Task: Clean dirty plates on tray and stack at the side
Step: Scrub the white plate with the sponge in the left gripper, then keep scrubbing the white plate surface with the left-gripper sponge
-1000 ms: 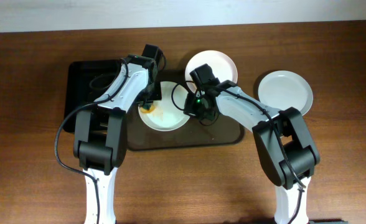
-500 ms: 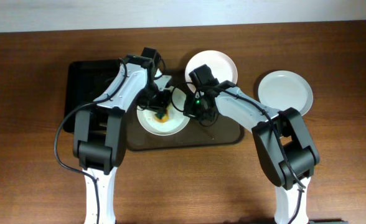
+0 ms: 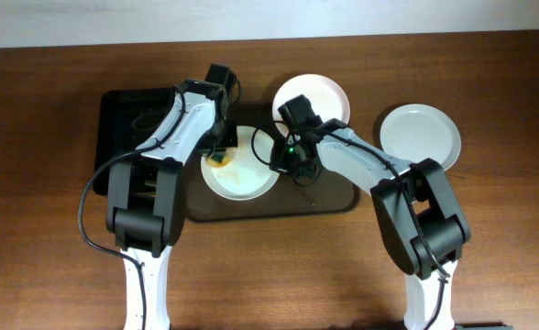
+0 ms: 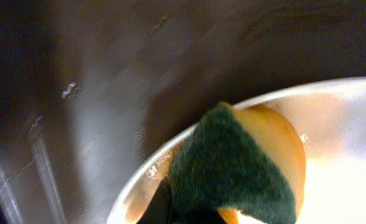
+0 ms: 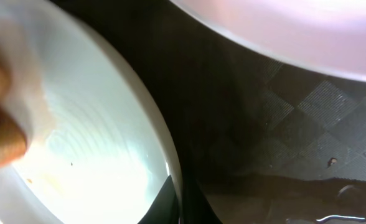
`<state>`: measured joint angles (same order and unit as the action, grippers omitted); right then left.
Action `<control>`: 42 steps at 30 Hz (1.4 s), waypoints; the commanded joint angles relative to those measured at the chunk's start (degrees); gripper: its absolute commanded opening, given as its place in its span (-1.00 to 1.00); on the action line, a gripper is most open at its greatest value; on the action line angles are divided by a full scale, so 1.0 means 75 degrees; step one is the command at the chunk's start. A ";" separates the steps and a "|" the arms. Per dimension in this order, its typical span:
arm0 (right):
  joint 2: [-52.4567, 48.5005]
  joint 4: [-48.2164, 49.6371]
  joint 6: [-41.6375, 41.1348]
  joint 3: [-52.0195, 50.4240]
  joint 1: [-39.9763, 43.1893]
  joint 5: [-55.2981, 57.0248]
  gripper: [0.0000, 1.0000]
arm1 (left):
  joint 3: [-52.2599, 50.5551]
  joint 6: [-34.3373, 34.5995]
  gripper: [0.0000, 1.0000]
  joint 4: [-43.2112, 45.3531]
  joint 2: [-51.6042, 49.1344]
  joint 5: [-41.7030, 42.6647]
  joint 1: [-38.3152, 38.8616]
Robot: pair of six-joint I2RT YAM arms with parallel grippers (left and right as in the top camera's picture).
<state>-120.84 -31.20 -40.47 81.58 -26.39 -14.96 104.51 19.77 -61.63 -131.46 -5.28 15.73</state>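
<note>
A white plate (image 3: 244, 174) with an orange-brown smear lies on the left part of the dark brown tray (image 3: 329, 197). My left gripper (image 3: 220, 153) is shut on a green-and-orange sponge (image 4: 233, 168), which presses on that plate's back left rim (image 4: 136, 183). My right gripper (image 5: 182, 202) is shut on the same plate's right rim (image 5: 164, 149), one finger inside and one outside. A second white plate (image 3: 317, 94) sits at the tray's back edge, and its rim (image 5: 282, 31) shows in the right wrist view. A third plate (image 3: 421, 135) lies on the table to the right.
A deeper black bin (image 3: 123, 115) stands left of the tray, partly under my left arm. Both arms cross over the tray's back half. Bare wooden table (image 3: 279, 266) runs along the front.
My left gripper swept the sponge to the plate's middle half a second ago and is now back at its back left rim. The right gripper has kept its hold.
</note>
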 commanded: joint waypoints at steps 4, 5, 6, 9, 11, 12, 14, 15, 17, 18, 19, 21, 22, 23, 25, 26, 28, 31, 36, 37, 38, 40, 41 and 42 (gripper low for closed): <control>-0.0248 -0.0119 -0.0032 -0.0076 0.0038 0.0309 -0.92 | -0.0312 -0.0297 -0.99 -0.1367 -0.0044 0.0070 0.0111; -0.0248 -0.0119 -0.0032 -0.0076 0.0035 0.0309 -0.92 | -0.0350 -0.0650 -0.99 -0.1419 -0.0044 0.0443 0.0181; -0.0248 -0.0117 -0.0032 -0.0076 0.0035 0.0309 -0.92 | -0.0396 -0.1014 -0.99 -0.1422 -0.0044 0.0851 0.0248; -0.0248 -0.0117 -0.0032 -0.0076 0.0035 0.0309 -0.92 | -0.0425 -0.2480 -0.99 -0.1370 -0.0044 0.2413 0.0466; -0.0248 -0.0114 -0.0032 -0.0076 0.0035 0.0309 -0.92 | -0.0425 -0.2844 -0.99 -0.1137 -0.0044 0.2885 0.0592; -0.0248 -0.0114 -0.0032 -0.0076 0.0035 0.0306 -0.92 | -0.0440 -0.2844 -0.99 -0.0769 -0.0044 0.2871 0.0664; -0.0248 -0.0117 -0.0032 -0.0076 0.0035 0.0306 -0.92 | -0.0481 -0.2492 -0.99 -0.0283 -0.0044 0.2629 0.0691; -0.0248 -0.0119 -0.0032 -0.0076 0.0035 0.0306 -0.91 | -0.0504 -0.2197 -0.99 -0.0117 -0.0044 0.2442 0.0688; -0.0248 -0.0122 -0.0032 -0.0076 0.0035 0.0306 -0.92 | -0.0530 -0.1381 -0.99 0.0064 -0.0044 0.1655 0.0647; -0.0248 -0.0122 -0.0032 -0.0076 0.0035 0.0306 -0.92 | -0.0530 -0.0892 -0.99 0.0061 -0.0044 0.1212 0.0603; -0.0248 -0.0122 -0.0032 -0.0076 0.0035 0.0306 -0.92 | -0.0530 -0.0425 -0.99 0.0064 -0.0044 0.0714 0.0557; -0.0248 -0.0122 -0.0032 -0.0076 0.0035 0.0306 -0.92 | -0.0530 0.0621 -0.99 0.0041 -0.0044 -0.0460 0.0437; -0.0248 -0.0122 -0.0032 -0.0076 0.0035 0.0306 -0.92 | -0.0530 0.1014 -0.99 0.0012 -0.0044 -0.0845 0.0393; -0.0248 -0.0122 -0.0032 -0.0076 0.0035 0.0306 -0.92 | -0.0533 0.1390 -0.99 -0.0017 -0.0044 -0.1192 0.0341; -0.0248 -0.0122 -0.0032 -0.0076 0.0038 0.0306 -0.92 | -0.0589 0.1947 -0.99 -0.0020 -0.0044 -0.1705 0.0224; -0.0248 -0.0122 -0.0032 -0.0076 0.0038 0.0306 -0.92 | -0.0624 0.2005 -0.99 -0.0017 -0.0044 -0.1818 0.0192; -0.0248 -0.0122 -0.0032 -0.0076 0.0038 0.0306 -0.92 | -0.0746 0.2055 -0.99 -0.0023 -0.0044 -0.1973 0.0166; -0.0248 -0.0119 -0.0032 -0.0076 0.0038 0.0306 -0.92 | -0.1087 0.2285 -0.99 0.0012 -0.0044 -0.2352 0.0166; -0.0248 -0.0119 -0.0032 -0.0076 0.0038 0.0306 -0.92 | -0.1460 0.1853 -0.99 0.1483 -0.0044 -0.2378 0.0184; -0.0248 -0.0122 -0.0032 -0.0076 0.0038 0.0306 -0.92 | -0.1460 0.1655 -0.99 0.1792 -0.0044 -0.2259 0.0198; -0.0248 -0.0122 -0.0032 -0.0076 0.0035 0.0306 -0.92 | -0.1460 0.1314 -0.99 0.2168 -0.0044 -0.2014 0.0219; -0.0248 -0.0122 -0.0032 -0.0076 0.0035 0.0306 -0.92 | -0.1460 0.0597 -0.99 0.2760 -0.0041 -0.1606 0.0280; -0.0248 -0.0122 -0.0032 -0.0076 0.0035 0.0306 -0.92 | -0.1457 0.0195 -0.99 0.3031 -0.0041 -0.1349 0.0318; -0.0248 -0.0125 -0.0032 -0.0076 0.0035 0.0306 -0.92 | -0.1457 -0.0323 -0.99 0.3258 -0.0041 -0.1023 0.0361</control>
<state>-120.95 -30.52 -42.17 81.80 -26.55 -14.68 95.31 28.75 -42.13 -128.05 -17.30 19.07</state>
